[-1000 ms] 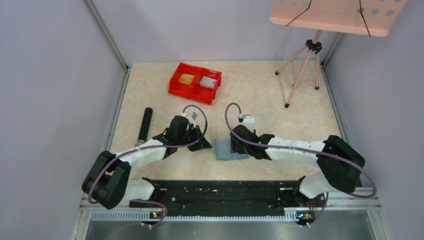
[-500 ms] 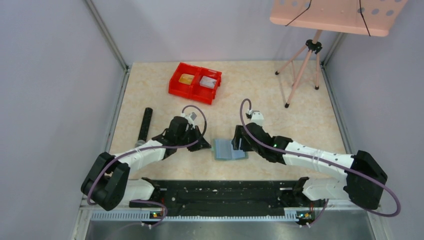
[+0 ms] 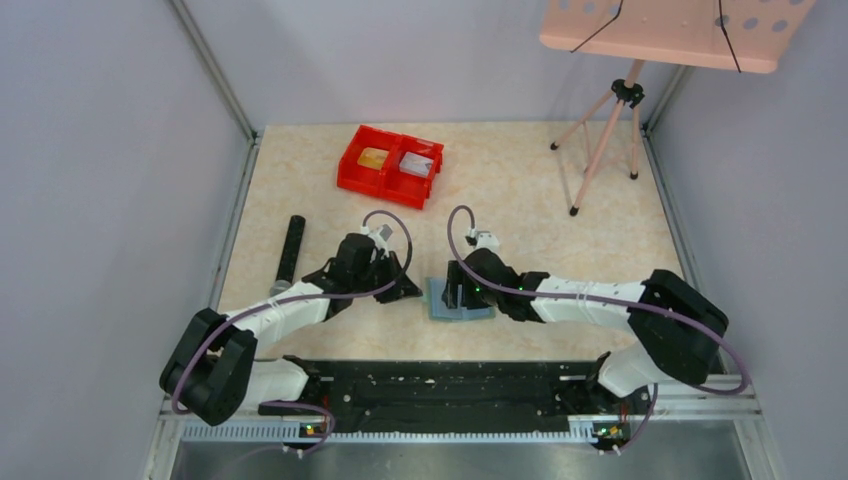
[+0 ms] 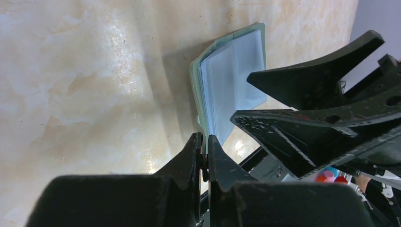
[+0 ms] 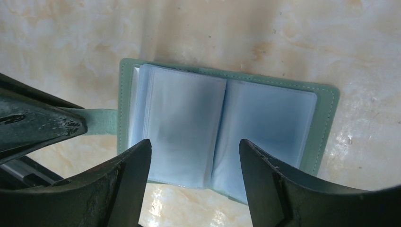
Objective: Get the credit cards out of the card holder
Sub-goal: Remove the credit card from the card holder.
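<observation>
Right gripper (image 5: pixel 195 144) hangs spread wide over the opened sage-green card holder (image 5: pixel 265 118); left gripper (image 4: pixel 204 142) pinches its edge tab (image 5: pixel 101 121).

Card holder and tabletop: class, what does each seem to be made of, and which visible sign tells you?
The card holder cover: matte sage green with a stitched edge, probably leather or imitation. Its inner pockets: pale, cloudy, slightly glossy, likely soft plastic. The tabletop: beige marbled pattern with shiny highlights, laminate or polished stone; unclear.

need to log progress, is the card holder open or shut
Open: the card holder lies spread flat, both pale pocket pages facing up.
</observation>
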`<state>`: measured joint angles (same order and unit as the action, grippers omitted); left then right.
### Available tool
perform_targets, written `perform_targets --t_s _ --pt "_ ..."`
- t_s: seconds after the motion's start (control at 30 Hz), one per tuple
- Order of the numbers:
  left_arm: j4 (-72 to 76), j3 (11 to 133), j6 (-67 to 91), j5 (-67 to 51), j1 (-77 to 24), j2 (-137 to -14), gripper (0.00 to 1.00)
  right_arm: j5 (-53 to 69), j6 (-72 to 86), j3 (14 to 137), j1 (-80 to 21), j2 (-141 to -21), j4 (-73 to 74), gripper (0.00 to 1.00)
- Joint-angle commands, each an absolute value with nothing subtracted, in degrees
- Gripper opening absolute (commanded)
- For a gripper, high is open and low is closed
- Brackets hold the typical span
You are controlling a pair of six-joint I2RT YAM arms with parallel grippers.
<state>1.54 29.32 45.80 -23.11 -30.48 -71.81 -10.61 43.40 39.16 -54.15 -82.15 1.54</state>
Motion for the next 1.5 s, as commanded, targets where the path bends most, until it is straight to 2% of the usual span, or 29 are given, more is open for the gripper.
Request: perform_targets --t_s 0.0,0.6,0.93,1.27,1.47 --pt "2.4 28.7 46.1 -23.3 -30.6 -70.0 0.0 -11.2 42.4 43.0 -54.4 -85.1 -0.6 0.69" --pt "2.5 28.7 45.8 -23.4 -30.7 -70.0 0.0 -12.0 42.9 45.0 -55.7 -91.0 0.6 0.71" --pt "1.3 29.1 45.2 -23.1 -30.6 -69.3 0.0 -17.5 43.0 45.8 -55.9 -90.8 8.4 0.61" --pt "1.0 29.6 45.0 -22.6 -30.6 -70.0 0.0 -22.7 43.1 44.0 -55.8 -85.7 12.5 0.56" --pt "0.5 29.8 44.8 -22.0 -30.6 -70.1 0.0 -26.4 43.5 43.2 -55.4 -82.1 17.7 0.57"
